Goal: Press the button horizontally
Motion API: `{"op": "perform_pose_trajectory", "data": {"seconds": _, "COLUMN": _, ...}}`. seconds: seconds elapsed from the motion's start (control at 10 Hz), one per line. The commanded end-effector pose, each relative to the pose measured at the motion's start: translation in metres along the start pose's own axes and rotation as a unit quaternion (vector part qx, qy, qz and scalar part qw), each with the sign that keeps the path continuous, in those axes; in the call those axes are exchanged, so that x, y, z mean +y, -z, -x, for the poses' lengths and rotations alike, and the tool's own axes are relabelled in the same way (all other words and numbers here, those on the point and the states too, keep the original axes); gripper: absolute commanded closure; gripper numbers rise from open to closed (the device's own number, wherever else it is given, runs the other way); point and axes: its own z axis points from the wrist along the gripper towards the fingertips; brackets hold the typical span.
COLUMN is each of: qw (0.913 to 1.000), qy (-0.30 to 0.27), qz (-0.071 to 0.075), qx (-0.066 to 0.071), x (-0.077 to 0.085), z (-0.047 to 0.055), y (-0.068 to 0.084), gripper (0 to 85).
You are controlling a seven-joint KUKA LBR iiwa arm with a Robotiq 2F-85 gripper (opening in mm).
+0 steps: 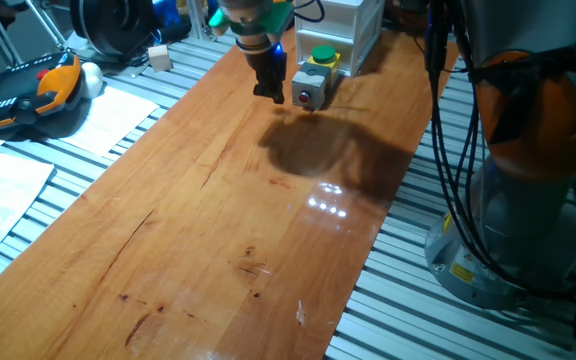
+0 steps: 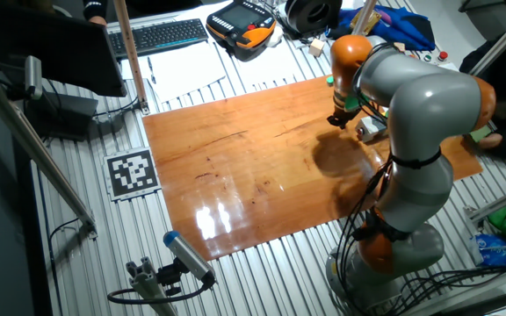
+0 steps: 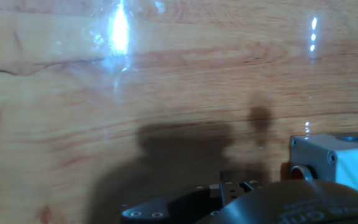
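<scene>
Where the wooden board [image 1: 218, 210] nears its far end, a small grey box [image 1: 312, 87] sits on the wood, and on the side of it that faces me there is a round red button [image 1: 305, 98]. The hand view shows the same box [image 3: 335, 158] low at the right edge, with the red button [image 3: 298, 172] peeking out on its front. Right behind it stands a second box, a yellow one with a green button [image 1: 324, 56] on top. I cannot read any words or labels on either box.

The gripper [image 1: 270, 92] hangs just to the left of the grey box, low over the board, with its dark fingers pointing down. It is close beside the red button, but it does not touch it. The fingertips are closed together, and I see nothing held in them. From the other fixed view the gripper [image 2: 338, 119] is small and dark under the orange and grey arm [image 2: 411, 105].

Farther out, an orange and black hand controller [image 1: 23, 92] lies on the slatted metal table [image 1: 438, 320], next to white paper sheets [image 1: 108, 118]. A black and white square code tag [image 2: 131, 173] lies beside the board, and a keyboard [image 2: 165, 35] sits farther back.
</scene>
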Motion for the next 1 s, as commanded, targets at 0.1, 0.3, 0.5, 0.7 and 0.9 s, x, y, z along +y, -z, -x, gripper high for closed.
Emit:
{"op": "perform_pose_trajectory", "data": {"seconds": 0.1, "qw": 0.9999, "qy": 0.005, "qz": -0.010, "qx": -0.002, "x": -0.006, "z": -0.001, "y": -0.006, "gripper": 85.0}}
{"op": "perform_pose_trajectory", "data": {"seconds": 0.3, "qw": 0.9988, "qy": 0.016, "qz": -0.046, "qx": -0.006, "x": -0.009, "z": -0.005, "y": -0.015, "gripper": 85.0}}
{"op": "perform_pose_trajectory", "data": {"seconds": 0.5, "qw": 0.9984, "qy": 0.028, "qz": -0.046, "qx": -0.019, "x": -0.019, "z": -0.009, "y": -0.030, "gripper": 85.0}}
{"op": "perform_pose_trajectory", "data": {"seconds": 0.7, "qw": 0.9974, "qy": 0.042, "qz": -0.056, "qx": -0.018, "x": -0.029, "z": -0.013, "y": -0.038, "gripper": 85.0}}
{"op": "perform_pose_trajectory", "data": {"seconds": 0.9, "qw": 0.9959, "qy": 0.054, "qz": -0.071, "qx": -0.012, "x": -0.035, "z": -0.016, "y": -0.043, "gripper": 85.0}}
